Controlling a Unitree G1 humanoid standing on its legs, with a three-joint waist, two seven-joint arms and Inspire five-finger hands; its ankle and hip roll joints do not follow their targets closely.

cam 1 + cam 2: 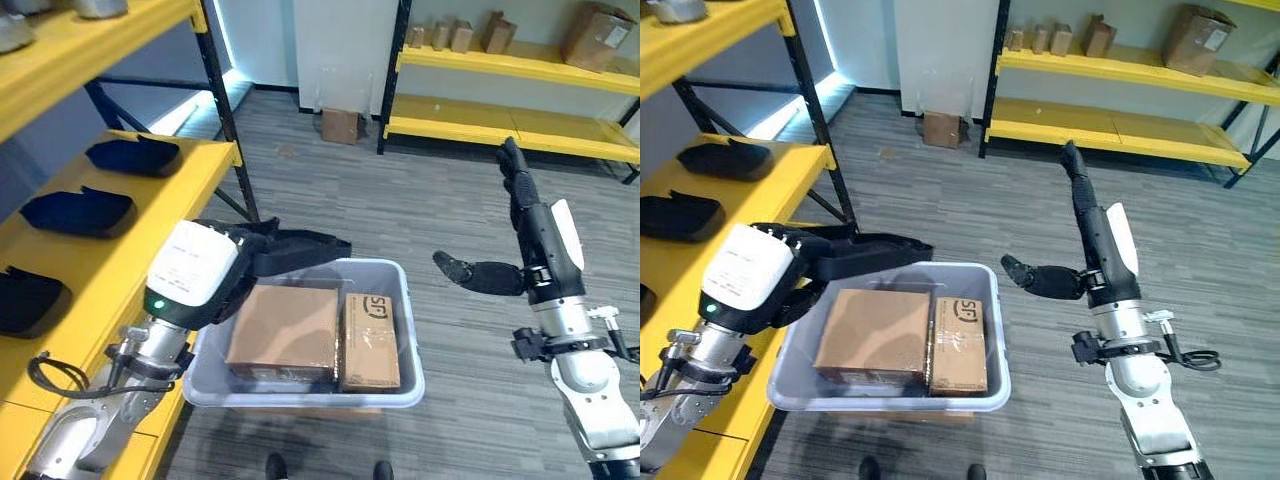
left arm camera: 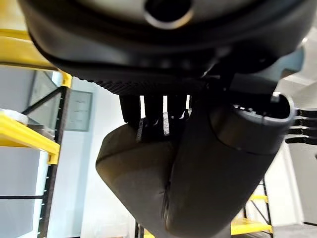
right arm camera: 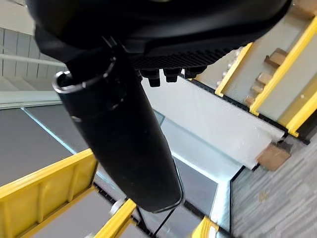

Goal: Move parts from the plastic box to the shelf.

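A grey plastic box (image 1: 408,385) stands on a brown carton in front of me, holding two cardboard cartons (image 1: 285,330) side by side. My left hand (image 1: 245,262) hovers over the box's left rim, beside the yellow shelf (image 1: 190,175), shut on a flat black part (image 1: 305,245) that sticks out to the right over the box. In the left wrist view that black part (image 2: 143,173) sits between thumb and fingers. Three similar black parts (image 1: 80,212) lie in a row on the shelf. My right hand (image 1: 530,235) is raised right of the box, open, fingers straight up and thumb out, holding nothing.
An upper yellow shelf level (image 1: 90,45) overhangs at the left, with a black upright post (image 1: 225,110) at its corner. Another yellow rack (image 1: 520,125) with cardboard boxes stands at the back right. A small carton (image 1: 340,125) sits on the grey floor at the back.
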